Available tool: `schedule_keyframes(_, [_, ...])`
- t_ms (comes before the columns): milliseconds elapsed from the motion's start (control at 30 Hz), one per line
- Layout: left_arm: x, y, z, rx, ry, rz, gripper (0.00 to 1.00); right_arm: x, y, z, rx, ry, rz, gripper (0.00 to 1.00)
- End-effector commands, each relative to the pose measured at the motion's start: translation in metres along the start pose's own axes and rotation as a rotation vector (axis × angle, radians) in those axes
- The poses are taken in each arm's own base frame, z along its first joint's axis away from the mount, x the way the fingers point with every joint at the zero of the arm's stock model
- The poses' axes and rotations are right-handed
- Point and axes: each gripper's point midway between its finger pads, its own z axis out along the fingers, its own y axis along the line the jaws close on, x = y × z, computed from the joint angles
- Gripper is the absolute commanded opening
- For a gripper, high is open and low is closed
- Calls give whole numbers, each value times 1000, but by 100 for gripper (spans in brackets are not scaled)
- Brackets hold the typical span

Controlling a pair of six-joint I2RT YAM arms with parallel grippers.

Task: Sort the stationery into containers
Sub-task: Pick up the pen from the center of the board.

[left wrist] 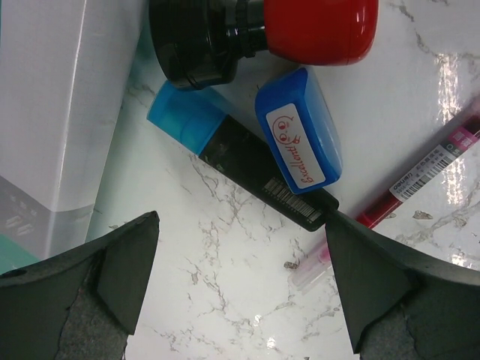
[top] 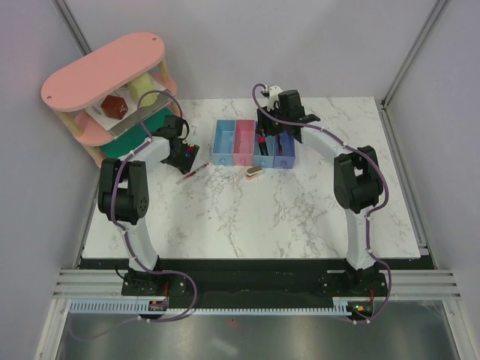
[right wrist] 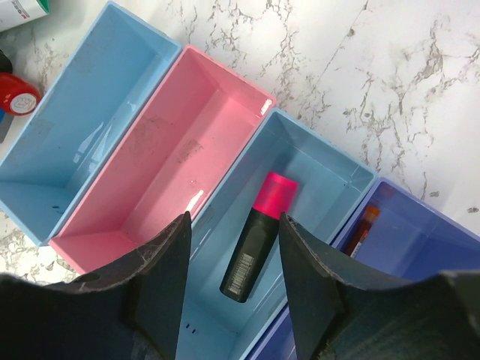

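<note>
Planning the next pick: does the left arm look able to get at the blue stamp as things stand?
Probably yes. Nothing covers the blue stamp, and the open left hand sits just short of it. The blue-capped marker close beside it and the red pen nearby may crowd the grasp.

I'm driving a left arm (top: 139,234) and a right arm (top: 358,231), both with white links and chunky black joints. A purple cable (top: 385,189) loops along each. My fingers (right wrist: 161,281) are matte black wedges.

Red script "Excellent!" on the white label (left wrist: 295,146) of the blue stamp (left wrist: 321,105)
</note>
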Motion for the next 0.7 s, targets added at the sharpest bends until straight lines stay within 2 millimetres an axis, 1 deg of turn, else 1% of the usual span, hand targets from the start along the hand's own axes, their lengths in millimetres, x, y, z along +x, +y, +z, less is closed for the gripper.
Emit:
schedule_keyframes(0, [-16,9,5,-37,-42,-63,98,-49,14,-25,-28,-103,-38,57])
schedule_keyframes(33, [-16,8,4,-37,-42,-67,98,-48,13,-25,-30,-102,-37,57])
schedule_keyframes(167, [-26,4,-9,0,-89,-99,98,-46,15,-25,-34,-97,-35,57])
schedule_keyframes(333, [-32,3,-15,8,-110,-109,97,-45,14,-23,-34,-94,-36,57])
schedule_keyframes(500, [-38,-5,-25,62,-144,-115,96,-45,13,-23,-31,-93,-35,57])
schedule_keyframes(600, [-40,-6,-26,70,-152,-118,96,-43,13,-21,-29,-88,-39,57])
schedule_keyframes(667, [-37,-5,-23,60,-140,-120,96,-43,12,-21,-30,-87,-38,58])
